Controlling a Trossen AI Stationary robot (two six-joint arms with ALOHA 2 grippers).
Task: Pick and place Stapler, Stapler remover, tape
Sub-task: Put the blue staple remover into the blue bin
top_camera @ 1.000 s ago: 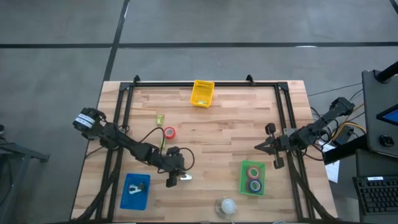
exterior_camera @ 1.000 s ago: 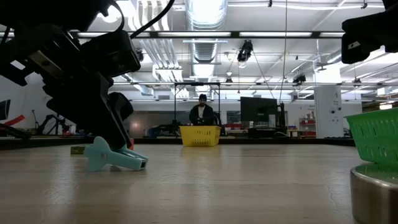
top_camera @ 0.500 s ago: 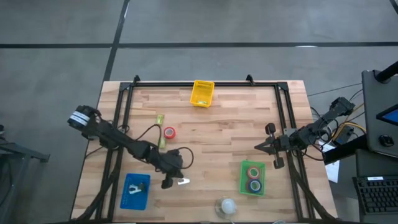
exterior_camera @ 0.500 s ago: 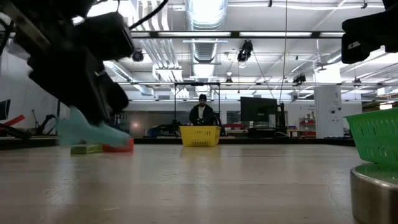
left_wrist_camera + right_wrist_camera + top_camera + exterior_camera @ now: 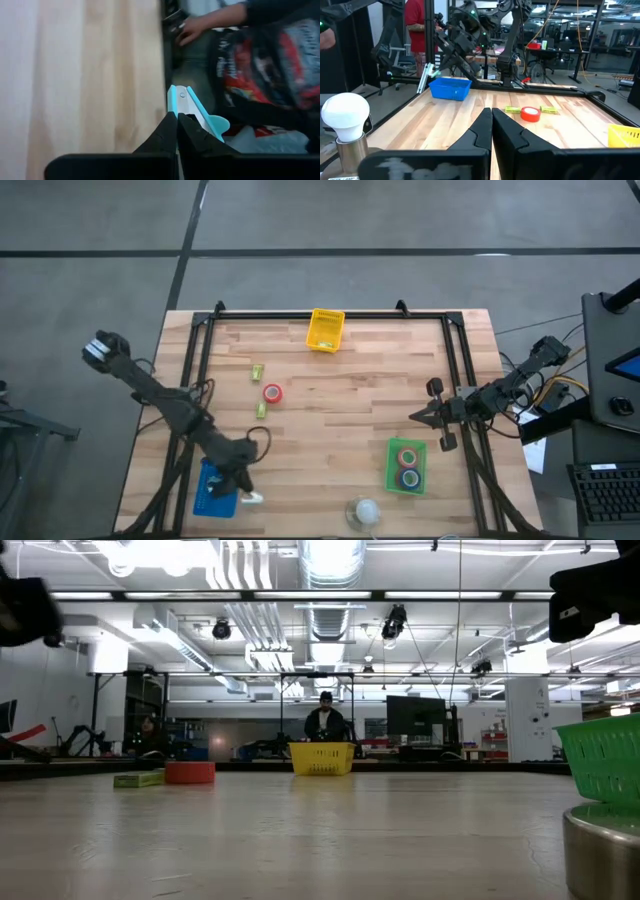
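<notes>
My left gripper [image 5: 243, 492] [image 5: 177, 120] hangs at the blue tray's [image 5: 213, 488] right edge, near the table's near edge, shut on the light-blue stapler remover [image 5: 252, 498] [image 5: 191, 104]. A red tape roll [image 5: 272, 392] [image 5: 190, 772] lies flat on the table between two small yellow-green staplers [image 5: 257, 370] [image 5: 262, 410]. A red roll [image 5: 407, 457] and a blue roll [image 5: 408, 478] lie in the green tray [image 5: 390, 470]. My right gripper [image 5: 420, 417] [image 5: 491, 117] waits shut at the table's right side, touching nothing. My left gripper pinches the stapler remover between its two fingers, which come down at it slanting from above. The fingers [image 5: 167, 132] sit near its wider winged end [image 5: 216, 122], and the narrow end [image 5: 174, 91] sticks out past the fingertips. It is lifted clear of the table.
A yellow tray [image 5: 325, 328] [image 5: 322, 757] stands at the far edge. A white bulb-like object on a metal base [image 5: 365, 510] [image 5: 345, 117] stands at the near edge. A person's hand [image 5: 187, 30] shows beyond the table. The middle of the table is bare wood.
My left gripper has lifted the stapler remover off the table and carried it toward the near-left, from the table's near middle to the blue tray's right edge. The remover has left the low view. The right arm has kept still.
</notes>
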